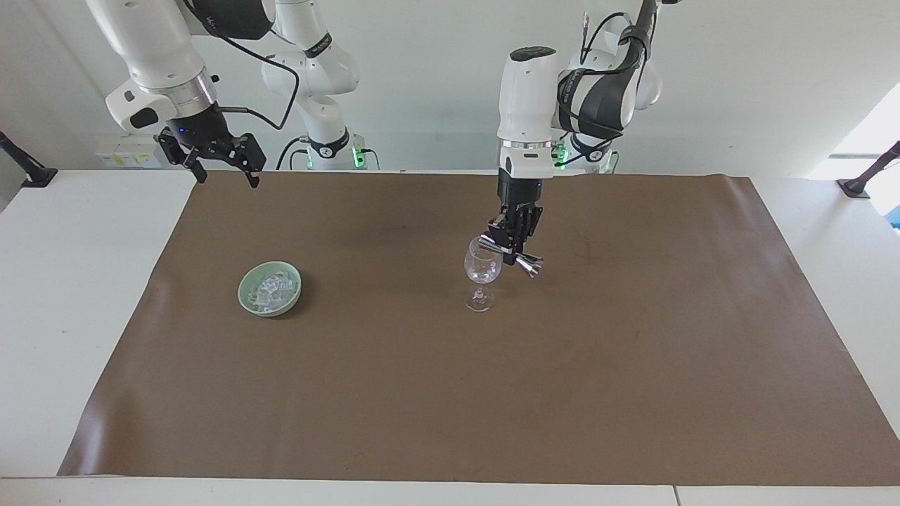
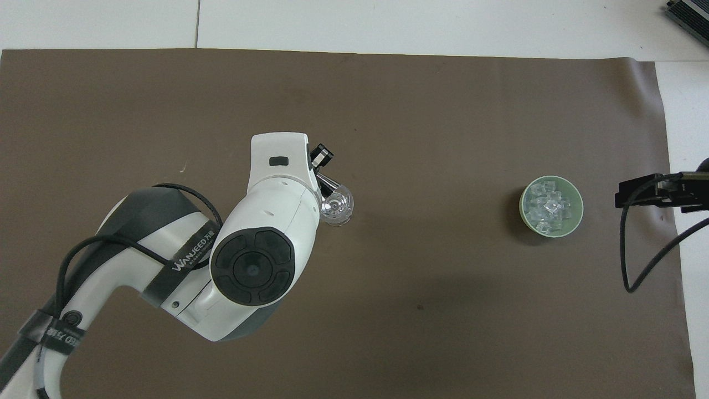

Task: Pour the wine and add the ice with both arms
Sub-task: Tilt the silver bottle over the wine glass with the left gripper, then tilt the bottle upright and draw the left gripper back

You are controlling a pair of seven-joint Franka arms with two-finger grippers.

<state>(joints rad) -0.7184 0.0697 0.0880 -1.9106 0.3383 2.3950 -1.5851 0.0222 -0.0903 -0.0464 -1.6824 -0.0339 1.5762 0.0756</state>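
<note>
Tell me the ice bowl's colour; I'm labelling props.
Pale green bowl, clearest in the overhead view.

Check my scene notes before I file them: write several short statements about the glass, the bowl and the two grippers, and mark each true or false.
1. The left gripper holds a shiny metal jigger tipped at the rim of the clear stemmed wine glass. True.
2. The wine glass lies on its side. False: it stands upright on the brown mat.
3. The small clear ice cubes sit in the pale green bowl. True.
4. The right gripper grips the bowl. False: it waits open near the mat's edge, holding nothing.
</note>
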